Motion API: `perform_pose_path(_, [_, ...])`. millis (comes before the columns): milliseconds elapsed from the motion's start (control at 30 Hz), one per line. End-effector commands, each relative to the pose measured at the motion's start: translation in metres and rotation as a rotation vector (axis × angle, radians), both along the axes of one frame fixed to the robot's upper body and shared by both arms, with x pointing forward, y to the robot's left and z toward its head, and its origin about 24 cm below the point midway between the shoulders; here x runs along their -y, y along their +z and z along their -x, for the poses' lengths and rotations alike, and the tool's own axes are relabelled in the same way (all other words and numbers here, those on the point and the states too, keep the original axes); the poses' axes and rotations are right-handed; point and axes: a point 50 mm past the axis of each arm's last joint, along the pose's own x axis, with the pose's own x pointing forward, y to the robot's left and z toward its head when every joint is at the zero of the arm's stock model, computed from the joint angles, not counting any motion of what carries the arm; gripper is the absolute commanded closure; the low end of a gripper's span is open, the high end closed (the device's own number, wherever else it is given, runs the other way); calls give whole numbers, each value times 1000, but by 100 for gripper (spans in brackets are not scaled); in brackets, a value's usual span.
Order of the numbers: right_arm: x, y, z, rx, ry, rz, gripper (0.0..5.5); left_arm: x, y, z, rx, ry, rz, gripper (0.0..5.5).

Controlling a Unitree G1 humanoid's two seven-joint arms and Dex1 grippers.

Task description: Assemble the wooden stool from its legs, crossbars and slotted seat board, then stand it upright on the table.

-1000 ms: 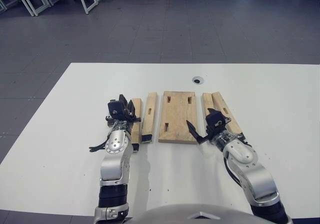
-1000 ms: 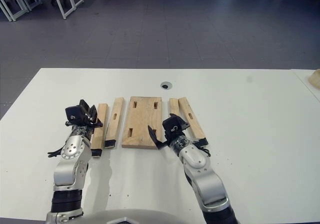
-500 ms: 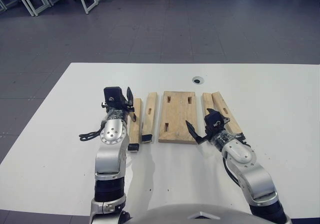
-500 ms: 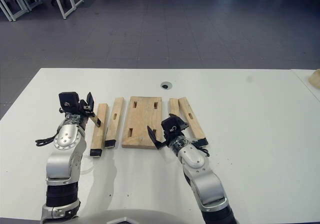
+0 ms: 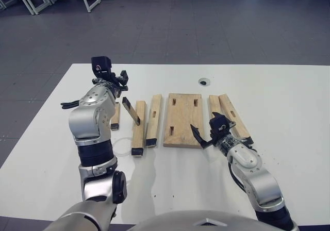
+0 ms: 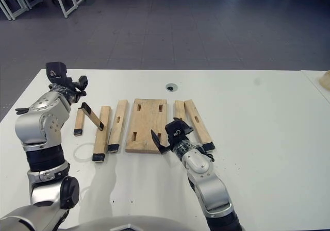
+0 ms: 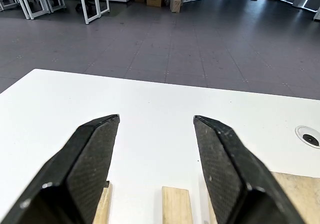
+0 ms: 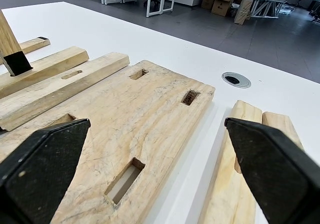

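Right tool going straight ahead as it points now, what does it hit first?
Most likely nothing close: it points nearly level and would pass over the slotted seat board, lying flat directly ahead between the open fingers of the right tool; its clearance above the board is unclear.

**Head views.** The right gripper [image 5: 207, 132] and its wrist cover the near right corner of the seat board [image 5: 180, 118] and the near end of the inner right-hand leg [image 5: 227, 112]. Whether the tilted crossbar [image 6: 91, 116] rests on the table [image 6: 258, 117] or on the leg [image 6: 101, 133] beside it cannot be told.

**Left wrist view.** Three narrow wooden ends [image 7: 176, 204], one largely behind a finger [image 7: 87, 169], and the seat board are cut by the frame edge. Which pieces the narrow ends are is unclear.

**Right wrist view.** The seat board, the legs and both fingers [image 8: 42, 154] run past the edge.
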Motion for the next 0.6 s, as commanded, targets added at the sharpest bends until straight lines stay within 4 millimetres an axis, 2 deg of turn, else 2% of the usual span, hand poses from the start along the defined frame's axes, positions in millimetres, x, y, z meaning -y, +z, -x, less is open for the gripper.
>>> perform_pose_path(33, [0, 1, -2, 3, -7, 7, 54, 16, 68, -6, 297, -104, 88, 275])
perform_pose_path(100, [0, 1, -1, 2, -5, 9, 54, 22, 102, -3, 422, -144, 108, 275])
perform_pose_path(133, [0, 1, -1, 2, -4, 10, 54, 22, 108, -3, 438, -148, 106, 275])
perform_pose_path(167, [0, 1, -1, 2, -2, 11, 54, 20, 103, -4, 408, -139, 103, 275])
perform_pose_path(267, [0, 1, -2, 2, 2, 13, 54, 13, 48, -9, 199, -96, 122, 275])
perform_pose_path(300, [-1, 1, -2, 3, 6, 13, 54, 9, 21, -8, 109, -76, 109, 275])
perform_pose_path(367, [-1, 2, -3, 4, 9, 15, 54, 3, -35, -2, -56, -37, 126, 275])
perform_pose_path(433, [0, 3, -3, 5, 8, 16, 54, 5, -72, 10, -153, -26, 156, 275])
perform_pose_path(500, [0, 3, -2, 5, 4, 16, 54, 9, -82, 15, -170, -32, 169, 275])
perform_pose_path(600, [0, 2, -1, -1, -2, 13, 54, 9, -66, 10, -110, -41, 146, 275])
